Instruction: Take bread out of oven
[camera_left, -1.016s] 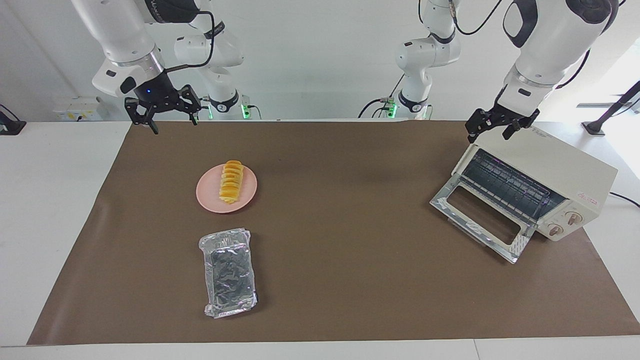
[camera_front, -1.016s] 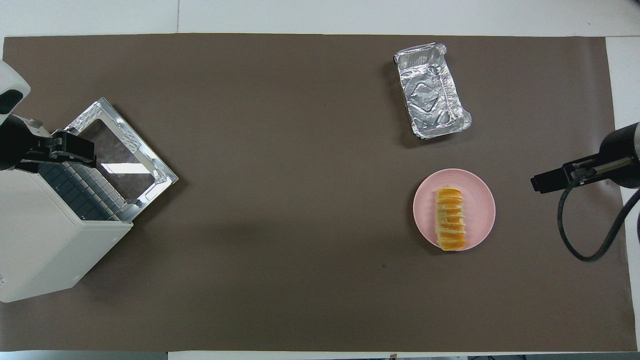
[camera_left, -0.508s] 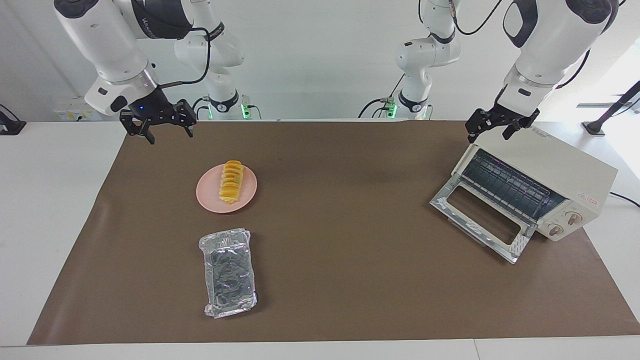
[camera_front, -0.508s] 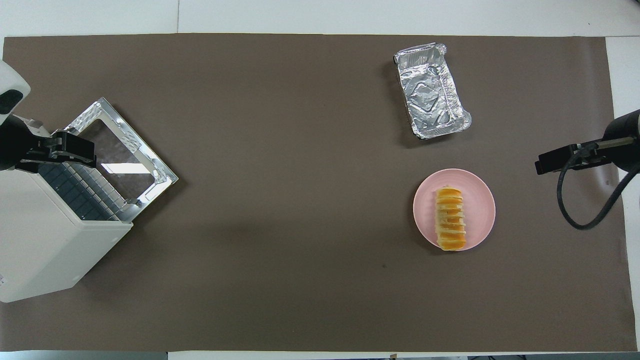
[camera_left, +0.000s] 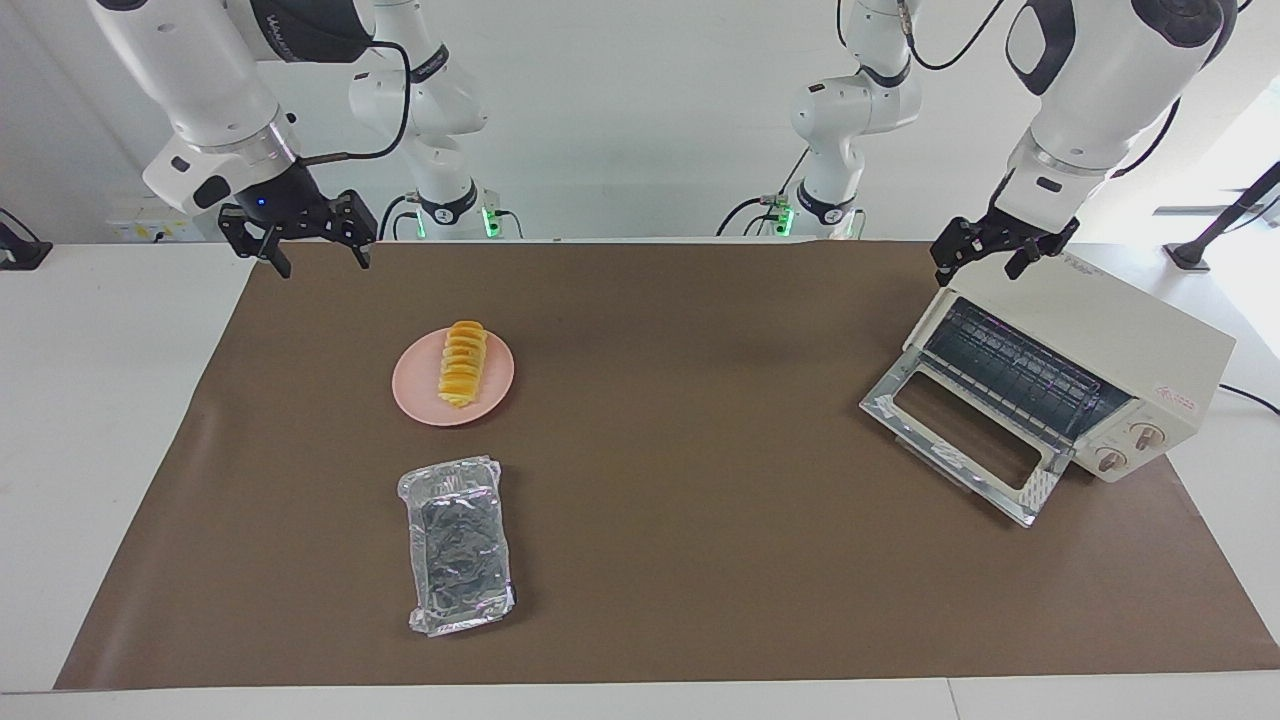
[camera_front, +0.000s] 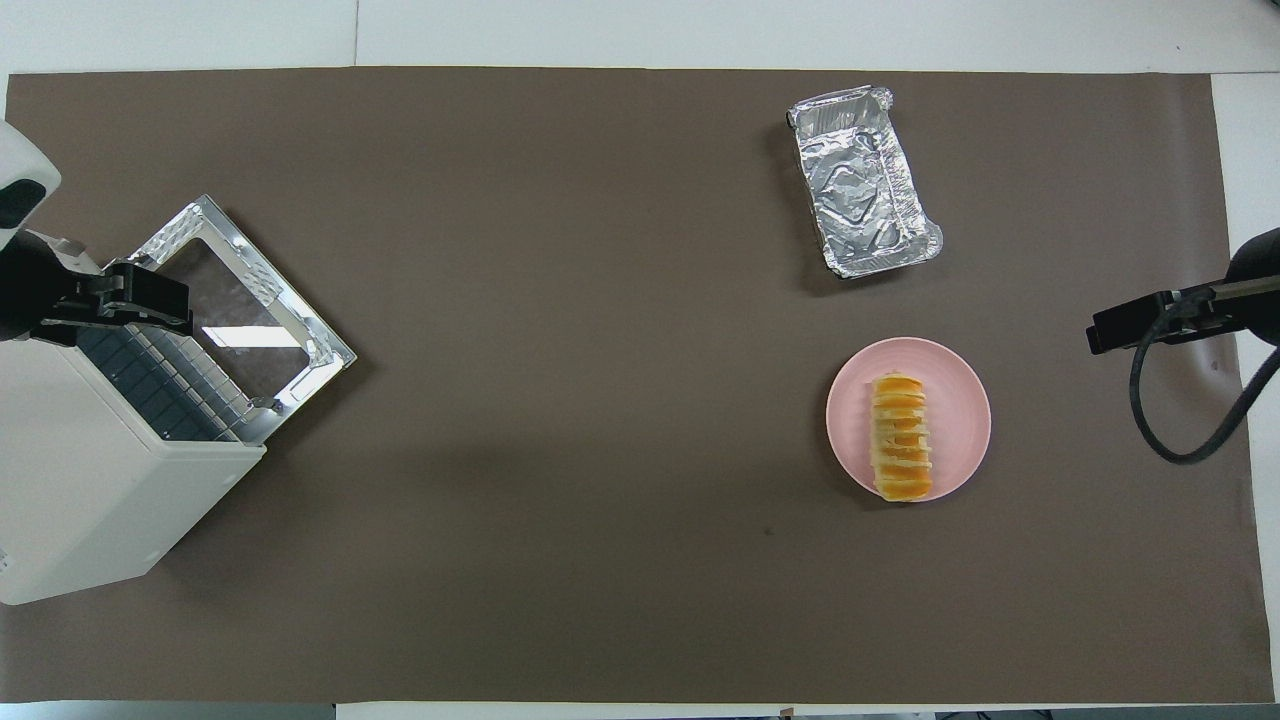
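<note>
Right gripper (camera_left: 312, 255): raised over the middle of the brown mat's edge at the right arm's end; fingers spread apart, nothing held. In the overhead view, located at 3 o'clock of the mat.

Left gripper (camera_left: 985, 262): raised over the top corner of the oven (camera_left: 1100, 330), just above the casing; fingers apart, nothing between them. In the overhead view, at 9 o'clock of the mat.

Bread (camera_left: 461, 363): out of the oven, lying lengthwise on the pink plate (camera_left: 415, 390), one end at the plate's rim. Plate toward the right arm's end of the table; in the overhead view, at 3 o'clock from mat centre.

Foil tray (camera_left: 458, 545): on the mat, farther from the robots than the plate, apart from it; in the overhead view, at 12 o'clock of the plate.

Oven: at the left arm's end, set at an angle, door (camera_left: 960, 440) dropped open onto the mat, wire rack (camera_left: 1010, 375) visible inside, two knobs (camera_left: 1130, 447) on the front panel.
</note>
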